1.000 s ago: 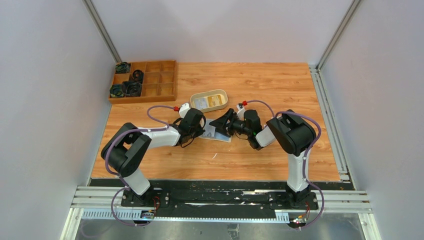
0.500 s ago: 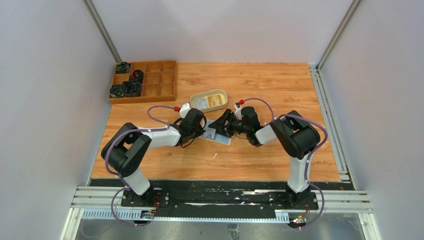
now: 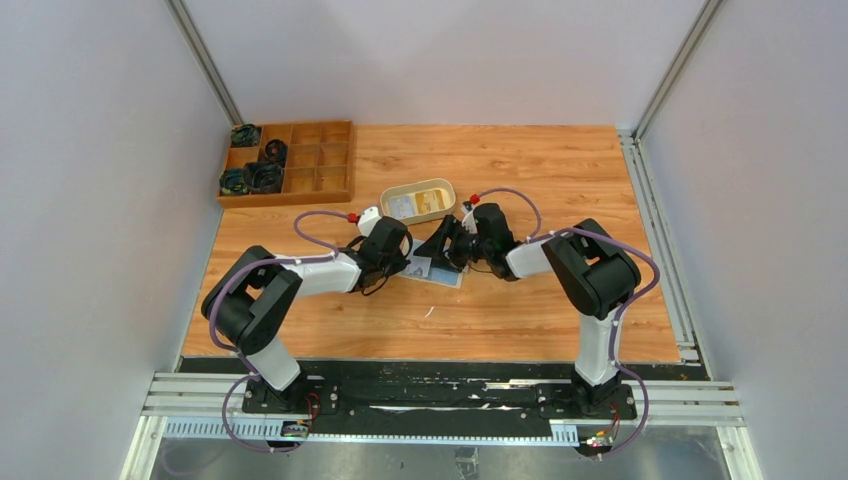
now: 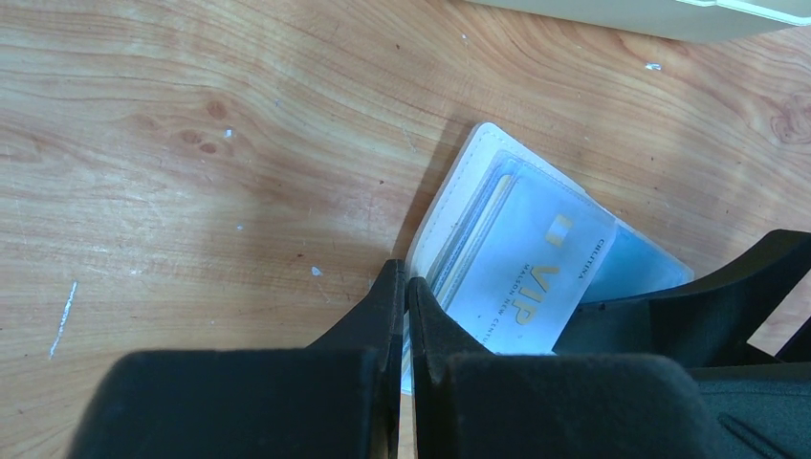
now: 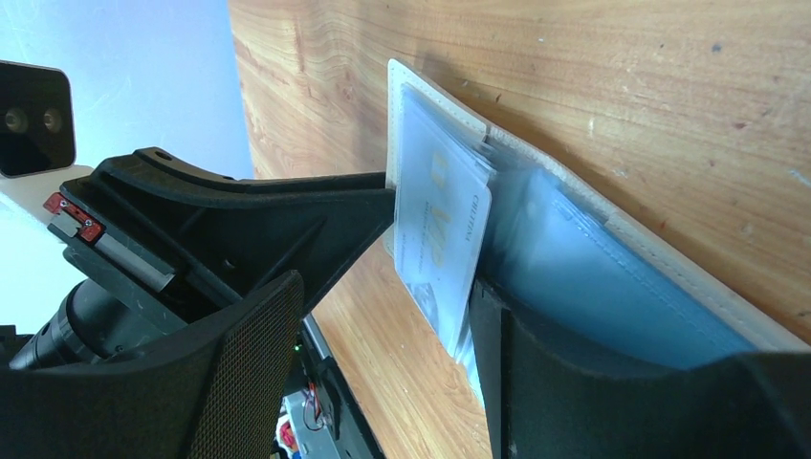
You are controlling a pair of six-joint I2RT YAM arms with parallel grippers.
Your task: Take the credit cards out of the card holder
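Note:
The card holder (image 3: 434,270) lies open on the table, cream edge and pale-blue inside. It also shows in the left wrist view (image 4: 454,206) and the right wrist view (image 5: 622,268). A pale-blue credit card (image 4: 536,282) marked VIP sticks partly out of its pocket, with more card edges under it. My left gripper (image 4: 404,287) is shut on the holder's near edge. My right gripper (image 5: 383,306) is open around the protruding card (image 5: 440,225), which lies close to one of its fingers (image 5: 574,382). In the top view the grippers, left (image 3: 406,263) and right (image 3: 441,246), meet over the holder.
A beige oval tray (image 3: 442,190) stands just beyond the holder with a pale card (image 3: 405,206) inside; its rim shows in the left wrist view (image 4: 669,14). A wooden compartment box (image 3: 315,165) with black items sits at the far left.
My right wrist has turned and dipped a little, bringing its open jaws closer around the card. The left arm and the holder have stayed put.

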